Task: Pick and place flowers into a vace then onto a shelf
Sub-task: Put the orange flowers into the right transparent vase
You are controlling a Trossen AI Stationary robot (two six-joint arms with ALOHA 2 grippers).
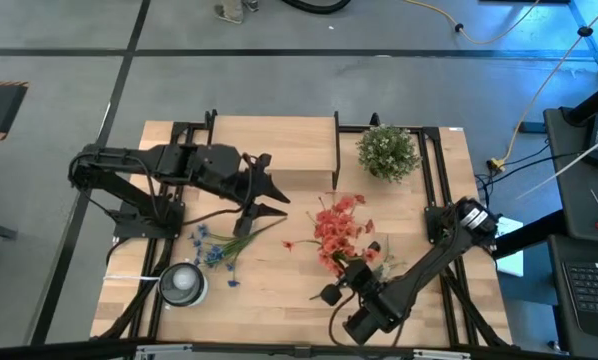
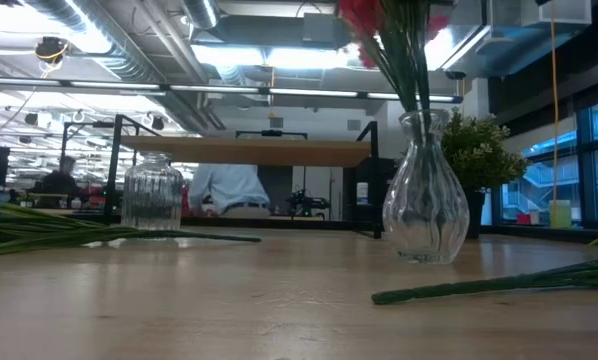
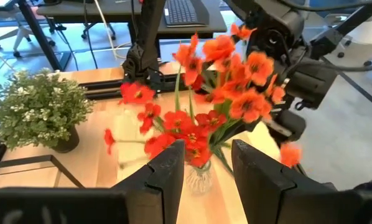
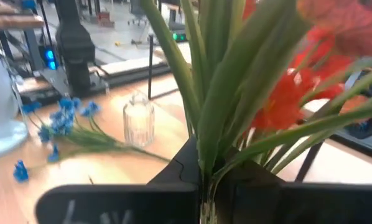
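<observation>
The red-orange flowers (image 1: 337, 228) stood in a clear glass vase (image 2: 425, 205) near the table's (image 1: 279, 290) centre, right of a ribbed glass jar (image 2: 153, 192). The right gripper (image 4: 206, 163) was clamped on their green stems just above the vase neck. The blue flowers (image 1: 211, 246) lay flat on the left side. The left gripper (image 1: 269, 194) hovered above them with its fingers parted, holding nothing. The shelf (image 1: 275, 144) stood at the far edge, a bushy green plant (image 1: 388, 151) to its right.

Red-orange flowers (image 1: 335, 228) upright in clear vase (image 2: 425, 205); blue flowers (image 1: 211, 246) lying on table; shelf (image 1: 275, 148) bare.
</observation>
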